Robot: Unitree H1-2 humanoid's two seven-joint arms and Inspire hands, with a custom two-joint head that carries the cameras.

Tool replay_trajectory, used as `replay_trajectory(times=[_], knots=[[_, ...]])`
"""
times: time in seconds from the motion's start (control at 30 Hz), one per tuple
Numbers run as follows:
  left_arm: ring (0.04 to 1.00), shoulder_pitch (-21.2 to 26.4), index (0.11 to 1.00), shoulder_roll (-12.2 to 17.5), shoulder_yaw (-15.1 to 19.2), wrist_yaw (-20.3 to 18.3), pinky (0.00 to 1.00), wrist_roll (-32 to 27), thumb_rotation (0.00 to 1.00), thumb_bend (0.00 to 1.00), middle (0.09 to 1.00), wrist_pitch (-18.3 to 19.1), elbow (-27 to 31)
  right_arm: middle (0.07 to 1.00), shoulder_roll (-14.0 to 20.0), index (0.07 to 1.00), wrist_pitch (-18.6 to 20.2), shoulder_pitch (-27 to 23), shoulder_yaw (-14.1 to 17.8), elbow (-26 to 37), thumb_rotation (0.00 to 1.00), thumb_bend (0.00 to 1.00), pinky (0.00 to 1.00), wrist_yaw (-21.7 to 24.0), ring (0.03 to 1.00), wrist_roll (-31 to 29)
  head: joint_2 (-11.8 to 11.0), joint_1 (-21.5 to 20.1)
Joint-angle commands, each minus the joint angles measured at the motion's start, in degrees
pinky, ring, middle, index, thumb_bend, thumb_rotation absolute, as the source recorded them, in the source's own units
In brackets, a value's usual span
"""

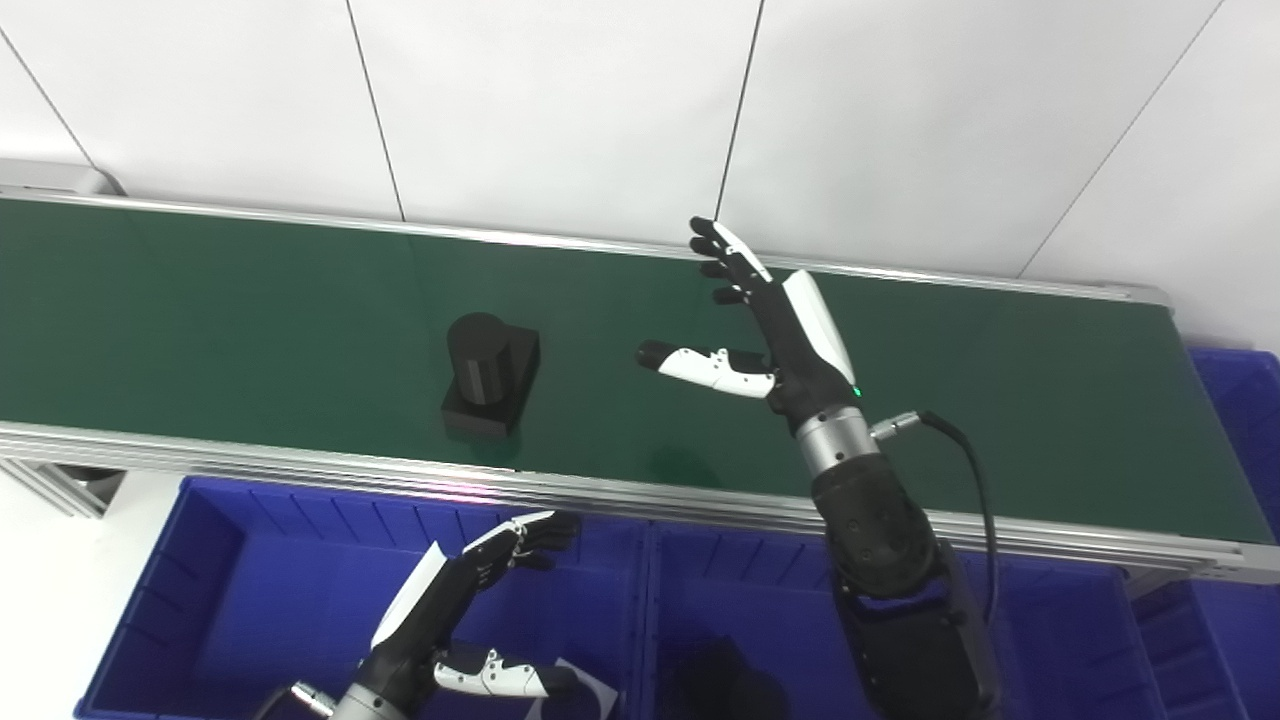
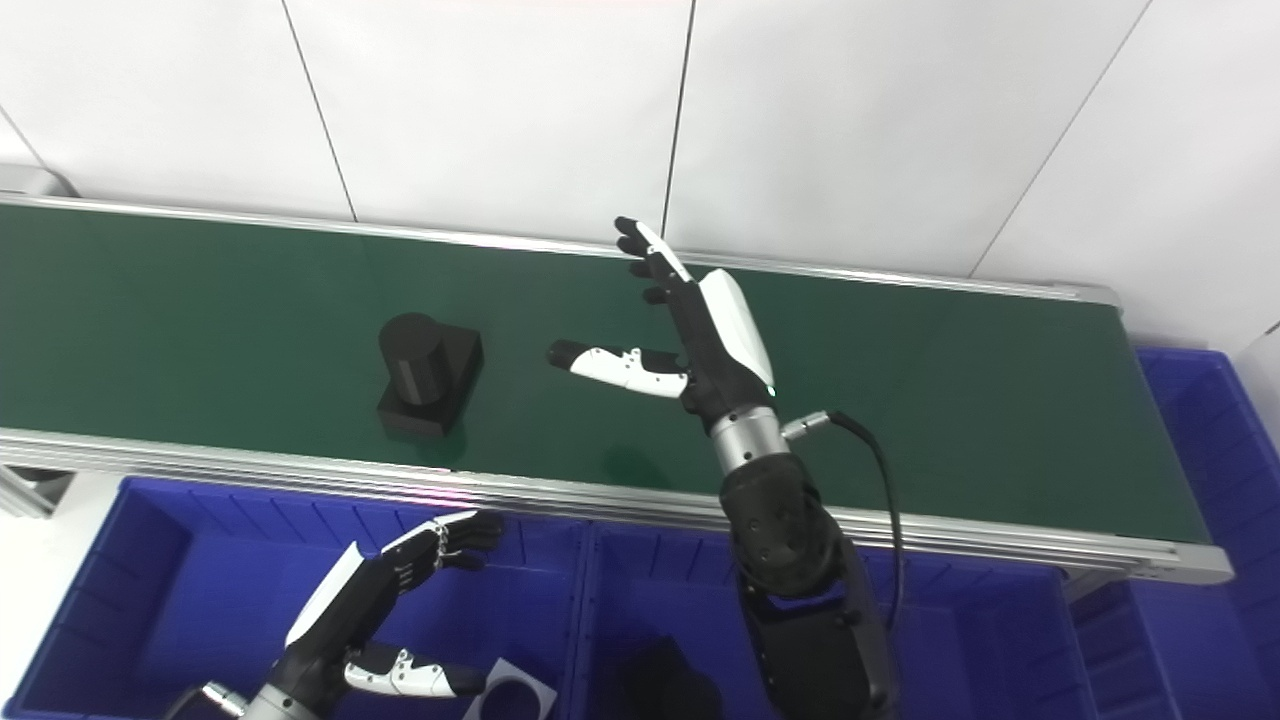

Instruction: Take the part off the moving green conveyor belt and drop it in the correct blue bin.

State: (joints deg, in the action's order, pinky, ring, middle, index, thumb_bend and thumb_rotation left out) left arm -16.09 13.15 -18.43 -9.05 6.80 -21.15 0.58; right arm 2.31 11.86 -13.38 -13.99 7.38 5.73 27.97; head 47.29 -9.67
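This looks like an industrial test cell or robotics lab set up as a sorting line. A long green conveyor belt [image 1: 250, 300] with aluminium side rails [image 1: 600, 492] runs left to right before a plain white panelled wall [image 1: 560, 100]. Blue plastic bins [image 1: 200, 560] stand along its near side, with another blue bin [image 1: 1240, 400] at the right end.

far-right bin [image 1: 1240, 400]: cut by edge | bin contents [image 2: 665, 680]: dark, unclear
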Motion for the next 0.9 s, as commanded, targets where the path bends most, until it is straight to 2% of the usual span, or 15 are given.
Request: replay_trajectory(times=[0.0,0.2,0.33,0.53,0.63,0.7,0.83,0.87], knots=[[0.802,0.63,0.798,-0.2,0.11,-0.63,0.76,0.94,0.4,0.95,0.809,-0.57,1.51,0.9,-0.78,0.931,0.44,-2.68,-0.61,-0.37,0.58,0.9,0.75,-0.65,0.855,1.09,-0.45,0.22],[0.804,0.31,0.798,-0.66,0.46,-1.46,0.77,0.6,0.38,0.94,0.809,-0.92,1.35,0.918,-1.57,0.932,-1.38,-4.12,-1.47,-5.2,0.55,0.9,0.76,-1.77,0.87,0.89,-1.3,0.2],[0.804,0.32,0.8,-1.03,0.71,-1.65,0.77,0.09,0.36,0.93,0.812,-2.53,0.37,0.92,-1.77,0.931,-1.95,-5.44,-1.89,-7.89,0.55,0.91,0.7,-2.29,0.837,1.18,-1.66,0.57],[0.797,0.2,0.794,-1.75,1.17,-1.71,0.75,-1.01,0.34,0.93,0.808,-4.51,-0.54,0.906,-1.86,0.929,-3.12,-7.38,-3.02,-11.69,0.55,0.9,0.72,-3.58,0.833,1.49,-1.87,0.91],[0.8,0.21,0.797,-1.93,0.99,-1.93,0.76,-0.97,0.33,0.93,0.811,-4.94,-0.99,0.907,-2.25,0.932,-4.35,-8.99,-4.16,-15.94,0.55,0.91,0.71,-4.52,0.831,1.9,-2.66,1.65],[0.803,0.2,0.8,-2.11,0.91,-1.89,0.77,-0.8,0.35,0.93,0.811,-5.08,-1.08,0.907,-2.48,0.949,-4.4,-9.79,-4.75,-17.86,0.55,0.91,0.67,-4.66,0.812,2.11,-2.93,1.95],[0.802,0.19,0.798,-2.4,0.77,-1.96,0.76,-0.99,0.32,0.92,0.812,-5.28,-1.16,0.915,-2.68,0.96,-4.73,-10.89,-5.55,-20.41,0.55,0.91,0.67,-5.07,0.817,2.2,-3.27,2.43],[0.803,0.19,0.799,-2.52,0.72,-1.97,0.77,-0.91,0.33,0.93,0.811,-5.24,-1.21,0.913,-2.74,0.943,-5.13,-11.3,-5.83,-21.44,0.53,0.92,0.69,-5.3,0.826,2.31,-3.31,2.5]])
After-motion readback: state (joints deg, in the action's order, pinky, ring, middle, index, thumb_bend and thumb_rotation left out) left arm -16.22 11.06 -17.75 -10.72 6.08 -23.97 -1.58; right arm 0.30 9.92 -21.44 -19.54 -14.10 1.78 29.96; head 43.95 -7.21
